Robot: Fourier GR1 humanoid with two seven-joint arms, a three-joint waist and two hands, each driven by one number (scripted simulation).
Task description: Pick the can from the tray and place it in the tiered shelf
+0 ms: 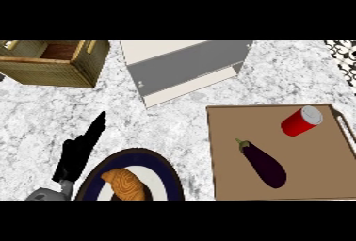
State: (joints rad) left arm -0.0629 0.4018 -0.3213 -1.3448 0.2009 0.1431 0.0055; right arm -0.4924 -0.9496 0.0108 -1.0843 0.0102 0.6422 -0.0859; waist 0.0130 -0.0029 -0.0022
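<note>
A red can [302, 121] with a silver top stands upright in the far right part of a brown tray [230, 141]. The tiered shelf [186, 69], white with a grey level, stands at the back centre of the counter. My left hand [78, 153] shows at the lower left, fingers straight and pointing away, well apart from the tray and the can. It holds nothing. My right hand does not show.
A dark purple eggplant [263, 164] lies on the tray near the can. A dark blue and white plate [163, 172] with a croissant [125, 184] sits at the front, beside my left hand. A woven basket [52, 70] stands at the back left.
</note>
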